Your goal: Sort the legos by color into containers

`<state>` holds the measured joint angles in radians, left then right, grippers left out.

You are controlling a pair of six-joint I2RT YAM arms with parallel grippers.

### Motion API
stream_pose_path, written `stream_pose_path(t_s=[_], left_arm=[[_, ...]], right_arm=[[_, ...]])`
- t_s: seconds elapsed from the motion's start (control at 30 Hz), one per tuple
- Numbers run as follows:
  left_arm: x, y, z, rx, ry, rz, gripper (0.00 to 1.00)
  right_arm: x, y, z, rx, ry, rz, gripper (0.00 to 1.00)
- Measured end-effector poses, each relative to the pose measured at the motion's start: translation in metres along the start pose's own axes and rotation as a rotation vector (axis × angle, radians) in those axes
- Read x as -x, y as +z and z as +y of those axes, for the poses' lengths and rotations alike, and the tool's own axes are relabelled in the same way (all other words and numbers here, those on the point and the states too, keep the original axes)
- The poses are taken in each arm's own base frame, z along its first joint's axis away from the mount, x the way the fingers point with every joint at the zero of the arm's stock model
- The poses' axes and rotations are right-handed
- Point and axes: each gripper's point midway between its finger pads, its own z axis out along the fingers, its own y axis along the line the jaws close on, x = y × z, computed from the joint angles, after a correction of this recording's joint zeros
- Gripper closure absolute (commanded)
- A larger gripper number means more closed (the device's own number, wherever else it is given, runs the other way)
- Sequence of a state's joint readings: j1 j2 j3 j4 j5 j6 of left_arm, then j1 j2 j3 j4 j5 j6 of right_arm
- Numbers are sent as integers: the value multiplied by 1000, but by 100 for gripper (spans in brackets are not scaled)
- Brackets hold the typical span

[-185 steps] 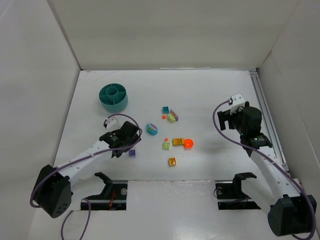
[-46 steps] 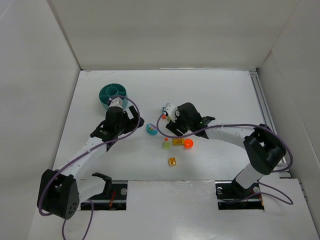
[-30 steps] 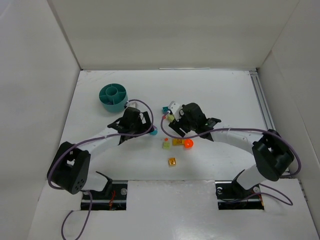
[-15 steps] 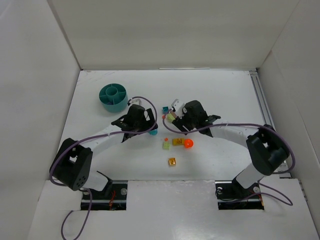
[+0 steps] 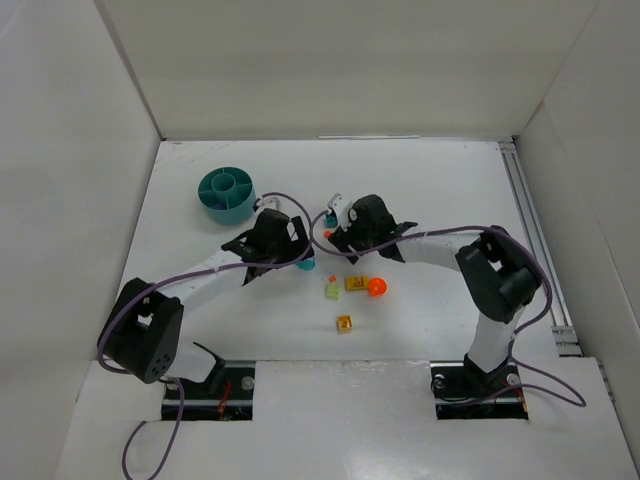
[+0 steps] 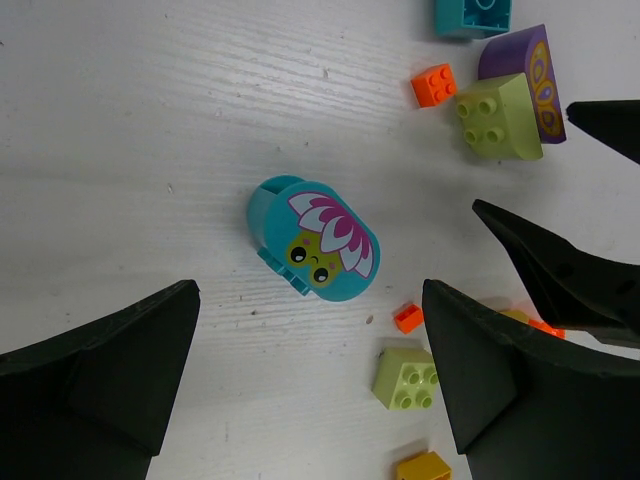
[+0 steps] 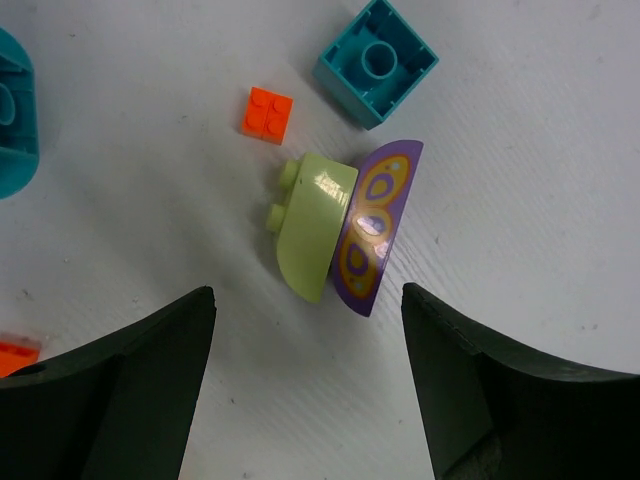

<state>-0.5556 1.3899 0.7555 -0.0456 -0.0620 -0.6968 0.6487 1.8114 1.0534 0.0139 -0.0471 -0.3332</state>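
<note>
Left jaws: spread wide and gripping nothing. They hang over the teal oval brick (image 6: pixel 315 240), one finger on each side and clear of it.
Teal oval brick: lies on the table (image 6: pixel 150 120) with its printed side up, showing a pink flower and a small face.
Right jaws: also spread wide and empty. They straddle the lime sloped brick (image 7: pixel 313 228) and the purple curved piece (image 7: pixel 372 235) without touching either.
Lime and purple pair: they lie side by side and touch along one long edge. The purple piece carries an orange-and-yellow wing pattern.
Teal square brick (image 7: pixel 377 62): sits just beyond the pair, hollow underside up, apart from both.
Small orange brick (image 7: pixel 267 113): sits near the lime brick's studs, not touching them.
Nearer my bases: a lime square brick (image 5: pixel 332 290), a yellow brick (image 5: pixel 356 283) and an orange round piece (image 5: pixel 377 287) lie close together in a row. A yellow-orange brick (image 5: pixel 344 323) lies alone, nearer still.
Orange bit (image 6: pixel 407 318): tiny, lying between the teal oval brick and the lime square brick.
Bowl (image 5: pixel 227 195): round, teal and divided inside. It stands on the far left of the table, well apart from the scattered bricks. I cannot tell what lies in its compartments.
My arms: the left arm (image 5: pixel 200 275) and right arm (image 5: pixel 440 250) both reach in toward the middle, with their jaws near each other.
</note>
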Motion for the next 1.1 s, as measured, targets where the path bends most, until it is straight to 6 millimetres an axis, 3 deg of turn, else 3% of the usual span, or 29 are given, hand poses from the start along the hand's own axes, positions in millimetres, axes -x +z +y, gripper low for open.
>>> stream_pose_path(t_s=[0.13, 0.17, 0.4, 0.57, 0.7, 0.73, 0.9, 1.0, 1.1], left_arm=[[3, -3, -1, -4, -1, -10, 9], [3, -4, -1, -4, -2, -14, 9], [10, -9, -3, -12, -5, -40, 8], [15, -14, -7, -27, -6, -58, 6], [19, -20, -11, -48, 4, -74, 4], [21, -22, -12, -56, 8, -79, 4], [30, -33, -21, -99, 18, -116, 4], [33, -36, -24, -114, 20, -125, 4], [33, -36, -25, -117, 20, -124, 4]], right_arm=[[-4, 12, 3, 8, 25, 6, 30], [-3, 13, 3, 6, 30, 0, 39], [6, 16, 1, -1, 40, -35, 66], [15, 16, 8, 45, -3, -93, 71], [17, 2, 23, 130, -66, -141, 75], [19, -3, 26, 146, -79, -156, 75], [38, -23, 25, 150, -110, -228, 43], [38, -21, 18, 136, -69, -222, 27], [32, -9, 15, 119, 11, -185, 21]])
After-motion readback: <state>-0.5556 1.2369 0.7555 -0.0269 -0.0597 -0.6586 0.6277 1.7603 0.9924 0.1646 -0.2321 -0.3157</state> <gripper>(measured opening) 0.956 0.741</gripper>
